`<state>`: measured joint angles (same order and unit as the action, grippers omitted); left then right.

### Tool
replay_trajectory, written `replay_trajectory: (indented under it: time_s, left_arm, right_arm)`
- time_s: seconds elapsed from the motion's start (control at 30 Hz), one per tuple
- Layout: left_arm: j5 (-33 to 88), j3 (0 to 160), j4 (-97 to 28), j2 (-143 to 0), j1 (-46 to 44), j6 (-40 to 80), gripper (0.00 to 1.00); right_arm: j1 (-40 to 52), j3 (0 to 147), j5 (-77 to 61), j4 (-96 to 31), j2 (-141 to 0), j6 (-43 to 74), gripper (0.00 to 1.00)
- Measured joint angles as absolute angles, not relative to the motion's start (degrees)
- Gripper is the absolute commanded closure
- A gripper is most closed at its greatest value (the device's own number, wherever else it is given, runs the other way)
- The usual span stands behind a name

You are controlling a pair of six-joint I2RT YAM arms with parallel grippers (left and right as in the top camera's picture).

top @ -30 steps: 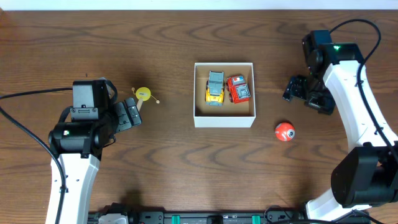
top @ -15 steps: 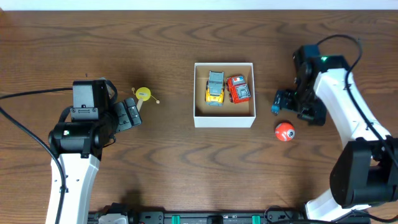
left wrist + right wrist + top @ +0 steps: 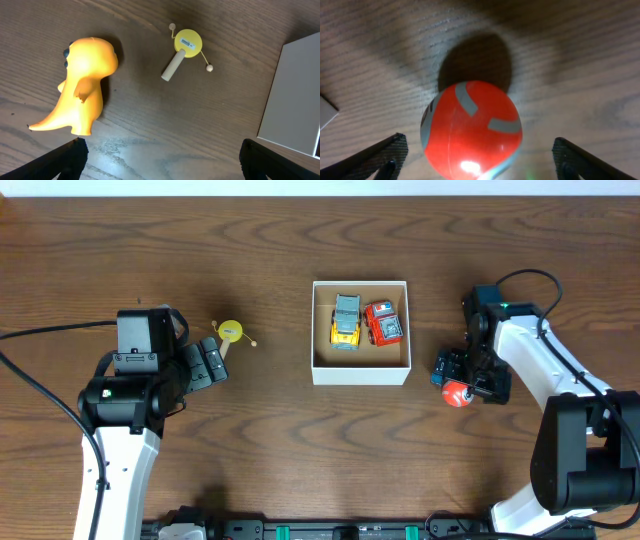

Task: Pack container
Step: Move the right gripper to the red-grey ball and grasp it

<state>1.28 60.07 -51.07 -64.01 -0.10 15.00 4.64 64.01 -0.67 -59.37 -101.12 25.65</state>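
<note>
Two cars (image 3: pixel 346 320) side by side in container (image 3: pixel 360 374), ball (image 3: pixel 456 394) at its 4 o'clock (under right tool (image 3: pixel 479 162)), rattle (image 3: pixel 231 332) at 9 o'clock.

Dark wood-grain table (image 3: pixel 300 450) (grain running sideways), pale strip (image 3: pixel 320 186) along its top edge

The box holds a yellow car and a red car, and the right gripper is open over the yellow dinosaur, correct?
Not the dinosaur: the right wrist view shows the right gripper open over the red ball. The yellow dinosaur shows only in the left wrist view. The box does hold a yellow car and a red car.
</note>
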Motion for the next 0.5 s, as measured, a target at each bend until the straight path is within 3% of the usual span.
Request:
replay_trajectory:
  time_s: [0.2, 0.33, 0.43, 0.5]
  left_arm:
    - [1.3, 60.07, -51.22, -64.01, -0.1, 15.0, 0.02]
    - [1.3, 60.07, -51.29, -64.01, -0.1, 15.0, 0.02]
    - [1.3, 60.07, -51.31, -64.01, -0.1, 15.0, 0.02]
    - [1.28, 60.07, -51.31, -64.01, -0.1, 15.0, 0.02]
  right_arm:
    - [4.62, 63.64, -0.69, -57.95, -101.1, 26.13, 0.48]
    - [4.64, 63.61, -0.69, -57.93, -101.12, 26.28, 0.56]
    - [4.62, 63.61, -0.69, -57.89, -101.12, 26.15, 0.69]
    - [4.62, 63.61, -0.69, -57.89, -101.12, 26.35, 0.72]
